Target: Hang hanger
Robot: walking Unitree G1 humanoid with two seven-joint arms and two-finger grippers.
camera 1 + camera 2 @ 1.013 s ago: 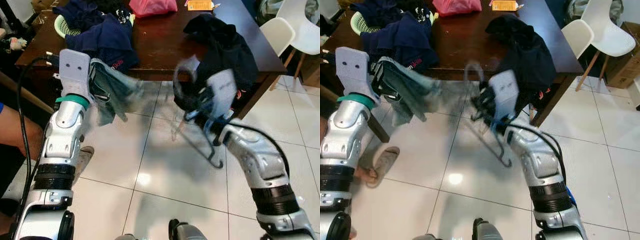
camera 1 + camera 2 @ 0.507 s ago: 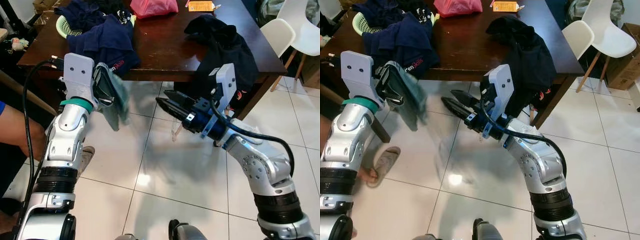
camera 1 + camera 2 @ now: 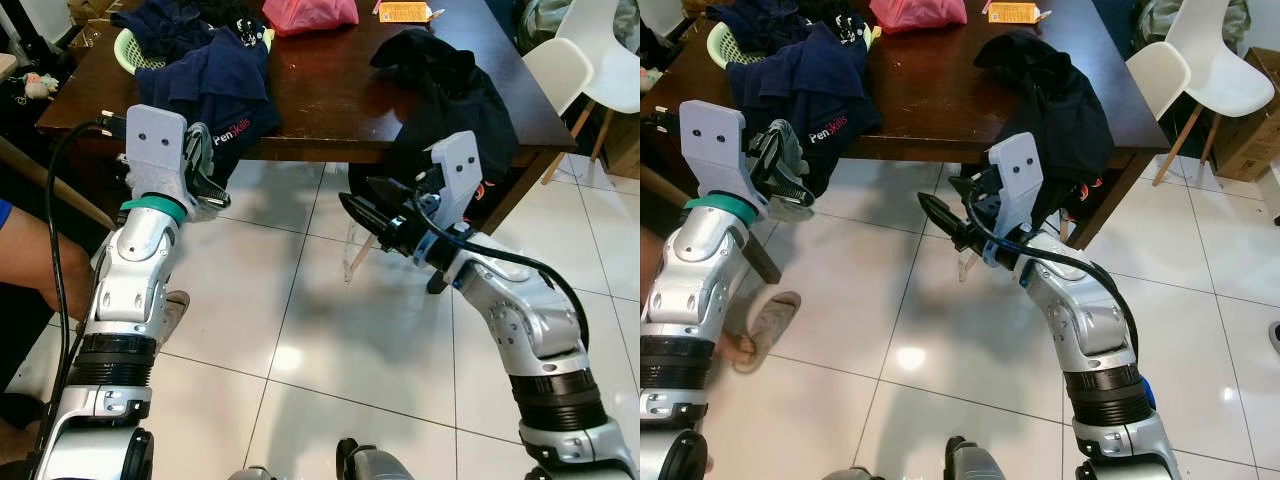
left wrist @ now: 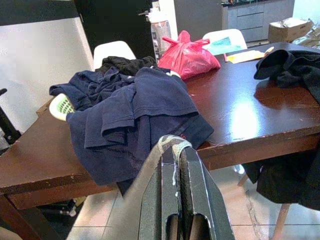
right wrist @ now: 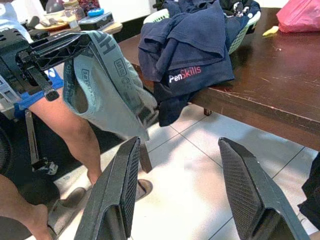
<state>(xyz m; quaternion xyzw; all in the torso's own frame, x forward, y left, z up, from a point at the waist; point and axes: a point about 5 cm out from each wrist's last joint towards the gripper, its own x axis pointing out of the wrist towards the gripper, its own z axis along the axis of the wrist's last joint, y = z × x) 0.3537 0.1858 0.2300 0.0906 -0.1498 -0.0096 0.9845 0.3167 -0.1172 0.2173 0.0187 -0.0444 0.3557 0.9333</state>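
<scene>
My left gripper (image 3: 212, 185) is raised in front of the dark table's near left corner, shut on a grey-teal garment with a printed waistband (image 5: 107, 100). The cloth hangs bunched just below its fingers; in the left wrist view a strip of grey fabric (image 4: 172, 145) is pinched between the shut fingers. My right gripper (image 3: 352, 205) is held out over the tiled floor, pointing toward the left one. Its fingers (image 5: 115, 200) stand wide apart with nothing between them. About a forearm's length of air separates the two grippers.
The dark wooden table (image 3: 330, 90) carries navy clothes (image 3: 215, 75), a green basket (image 3: 130, 50), a pink bag (image 3: 305, 12) and a black garment (image 3: 450, 90) draped over its edge. White chairs (image 3: 590, 60) stand at right. A person's bare leg and slippered foot (image 3: 765, 320) are at left.
A second ago a black hanger swung blurred at my right gripper; now that gripper is open and empty. The garment, then flung out rightward, now hangs bunched close under my left gripper.
</scene>
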